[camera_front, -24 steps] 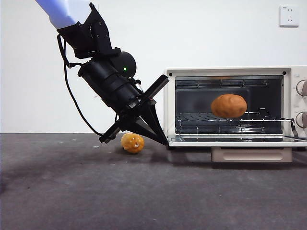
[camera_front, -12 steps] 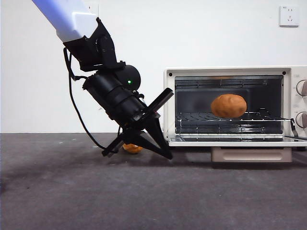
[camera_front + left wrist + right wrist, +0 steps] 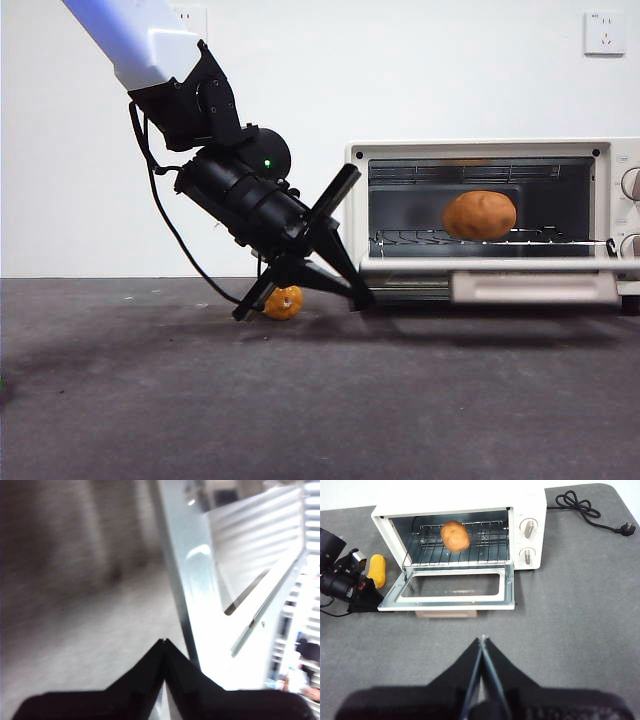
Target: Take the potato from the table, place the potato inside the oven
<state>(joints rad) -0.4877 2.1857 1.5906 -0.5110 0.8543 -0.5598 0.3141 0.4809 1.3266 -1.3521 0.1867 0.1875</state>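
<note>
The potato (image 3: 480,215) lies on the wire rack inside the cream-white oven (image 3: 470,148); the right wrist view looks down on the potato (image 3: 455,535) from above the oven (image 3: 470,502). The oven door (image 3: 500,266) hangs partly raised, its handle (image 3: 530,288) facing forward. My left gripper (image 3: 358,298) is shut, its tip at the door's left end, just above the table (image 3: 320,400). In the left wrist view that left gripper (image 3: 164,641) sits against the white door edge (image 3: 195,580). My right gripper (image 3: 482,639) is shut and empty, high above the table in front of the oven.
A small bumpy yellow-orange fruit (image 3: 286,302) lies on the table behind the left gripper, left of the oven; from above the fruit (image 3: 378,570) looks elongated. The oven's black power cord (image 3: 590,510) trails at the back right. A wall socket (image 3: 602,32) is on the wall.
The left gripper slid right and low to the door's left end. The door has swung up from lying flat to partly raised. The potato has not moved.
</note>
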